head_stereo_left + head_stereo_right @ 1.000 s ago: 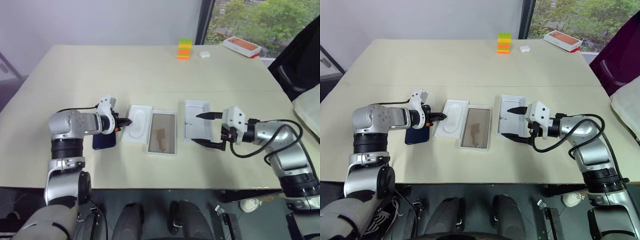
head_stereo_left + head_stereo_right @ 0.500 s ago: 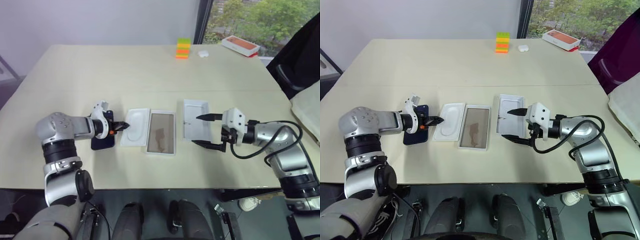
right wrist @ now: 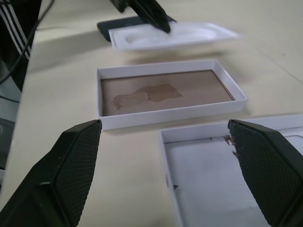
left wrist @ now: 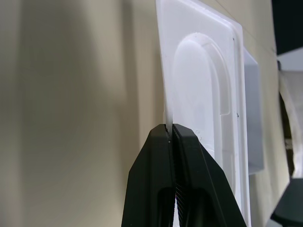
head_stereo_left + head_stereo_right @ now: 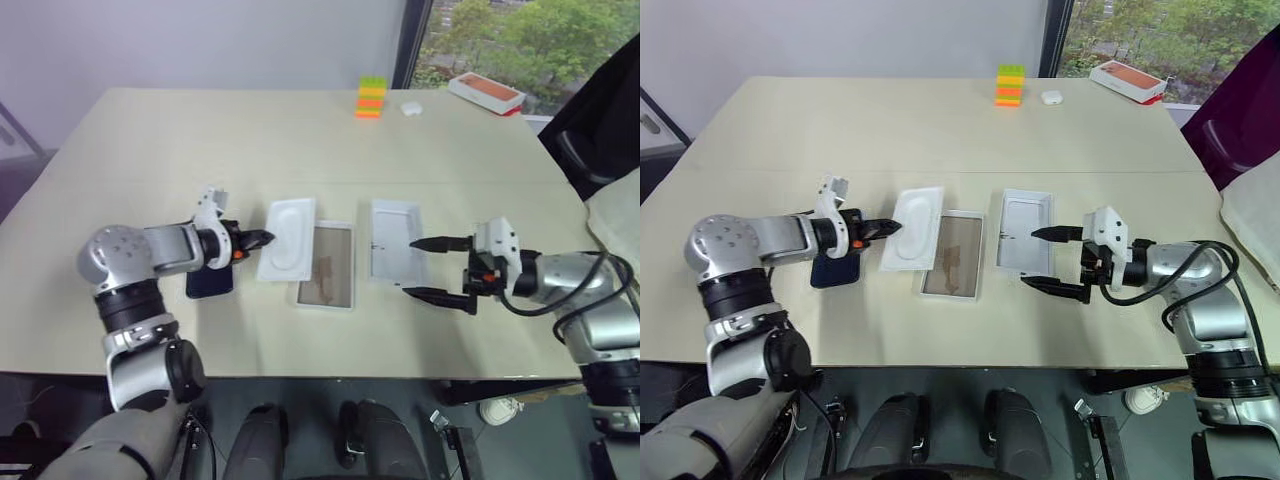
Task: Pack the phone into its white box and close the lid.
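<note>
My left gripper is shut on the edge of a white insert with an oval recess and holds it tilted above the table; the pinch shows close up in the left wrist view. The dark blue phone lies flat below that hand, partly hidden by it. Next to the insert lies the white box, tan inside and with nothing in it. To its right the lid rests with its white inside up. My right gripper stands open at the lid's near right side, holding nothing.
At the far edge stand a stack of coloured blocks, a small white case and an orange-and-white box. A dark chair is off the table's right side. The table's near edge runs just below both arms.
The left gripper has lifted the insert off the table and carried it slightly right, toward the box. The right gripper has drawn back to the right, off the lid.
</note>
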